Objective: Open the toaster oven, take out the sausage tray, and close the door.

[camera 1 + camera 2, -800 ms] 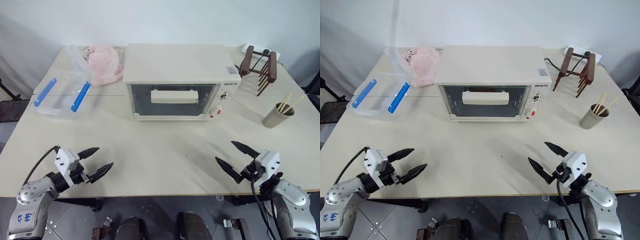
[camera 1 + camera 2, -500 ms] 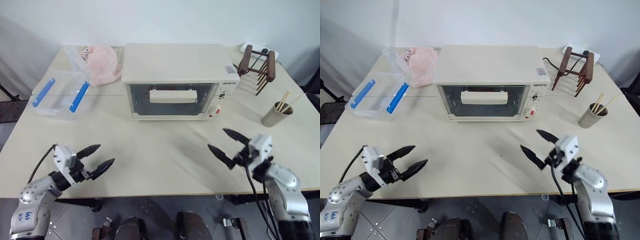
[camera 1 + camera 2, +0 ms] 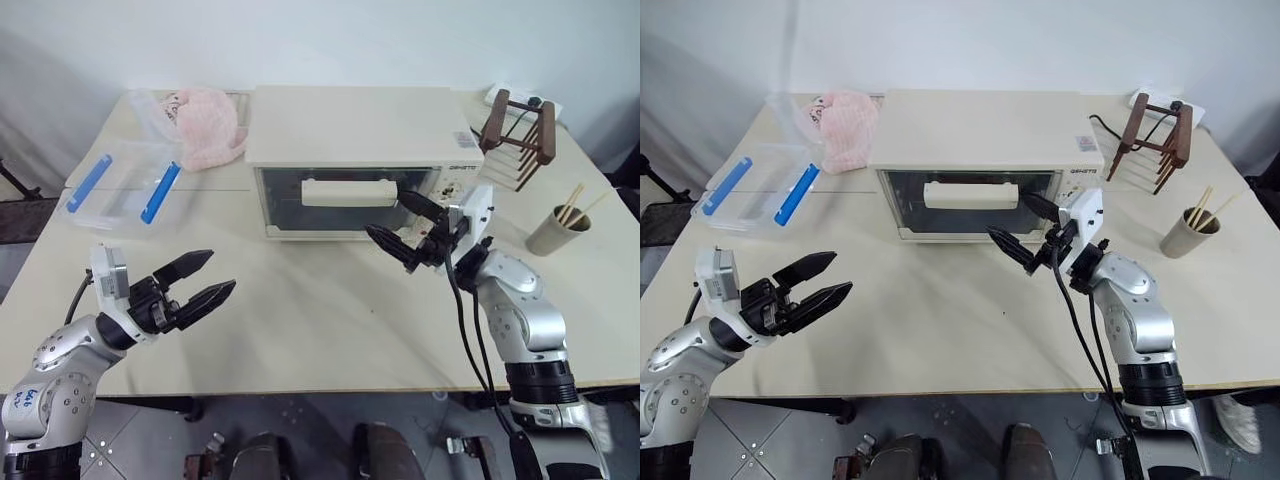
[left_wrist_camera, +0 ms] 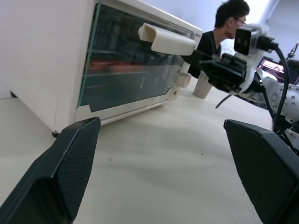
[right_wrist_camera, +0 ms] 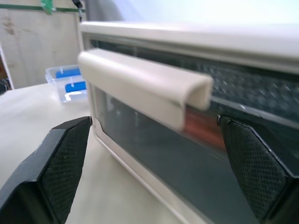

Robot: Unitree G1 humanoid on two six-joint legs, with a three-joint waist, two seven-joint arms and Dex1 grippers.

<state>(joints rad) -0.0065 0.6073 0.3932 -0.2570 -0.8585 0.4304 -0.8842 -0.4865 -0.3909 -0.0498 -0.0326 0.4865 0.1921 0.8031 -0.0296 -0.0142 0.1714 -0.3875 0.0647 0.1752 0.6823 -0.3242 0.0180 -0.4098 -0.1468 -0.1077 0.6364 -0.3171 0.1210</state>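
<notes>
I see the toaster oven standing near the back middle of the bench, its door shut, glass front facing me and the cream bar handle across its upper part. My right hand is up in front of the door's right end, released, both black fingers spread wide and empty; the upper finger sits just beside the handle's right end, and I cannot tell whether it touches. In the right wrist view the handle runs between the two spread fingers, and behind the glass there is a reddish shape, which looks like a sausage inside the oven. The tray beneath it is too blurred for me to make out.

My left hand hovers over the bench's near left part, well apart from the oven, also released and holding nothing, fingers spread and pointing toward the right.

At the back left lies a clear plastic box with blue clips, with a pink cloth just behind it. On the right stand a dark wooden rack and a metal cup with chopsticks. In the left wrist view a person sits beyond the oven.
</notes>
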